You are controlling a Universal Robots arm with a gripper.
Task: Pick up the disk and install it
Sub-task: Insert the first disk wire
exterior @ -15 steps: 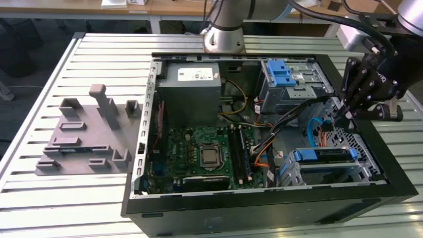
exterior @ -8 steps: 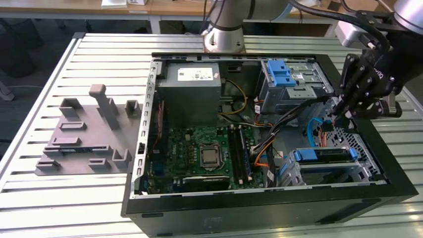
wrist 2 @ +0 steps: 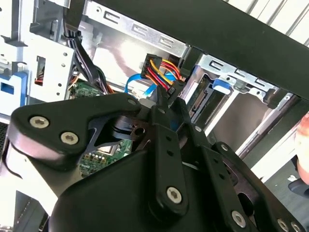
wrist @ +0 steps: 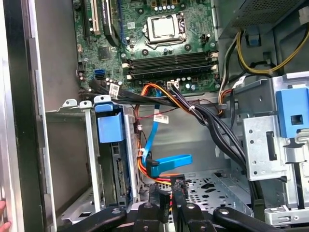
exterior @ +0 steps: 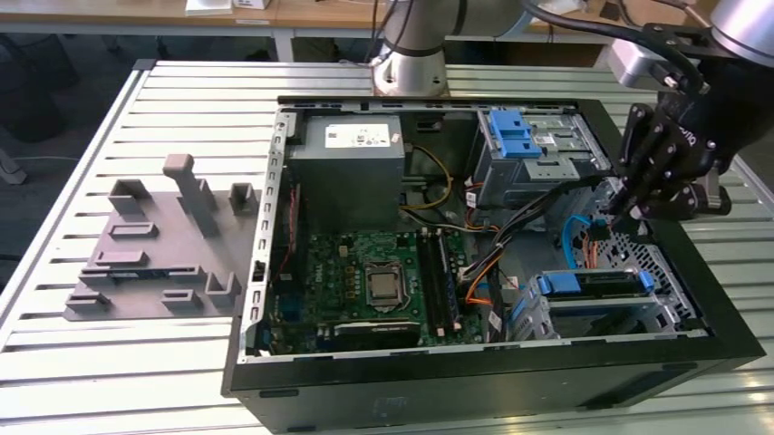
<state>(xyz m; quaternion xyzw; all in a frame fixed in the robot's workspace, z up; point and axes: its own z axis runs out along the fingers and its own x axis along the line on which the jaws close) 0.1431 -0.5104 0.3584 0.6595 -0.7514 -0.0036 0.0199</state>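
The disk (exterior: 592, 283) stands on edge in the grey drive cage at the near corner of the open computer case, on the exterior view's right. Its blue carrier bracket (wrist: 110, 127) caps its edge, and the metal side of the disk (wrist: 119, 169) shows below. My black gripper (exterior: 624, 210) hangs inside the case just behind that cage. In both wrist views its fingertips are still part open at a black power connector (wrist: 167, 194) with red, orange and yellow wires (wrist 2: 161, 72). The gripper (wrist: 168, 205) sits a short way from the disk's connector end, not touching it.
A blue data cable (wrist: 169, 162) lies loose on the case floor beside the connector. Black cable bundles (wrist: 212, 121) cross to a second cage with a blue latch (exterior: 520, 136). The power supply (exterior: 348, 177) and motherboard (exterior: 375, 281) lie further left. A person's hand (wrist 2: 304, 145) is near the case edge.
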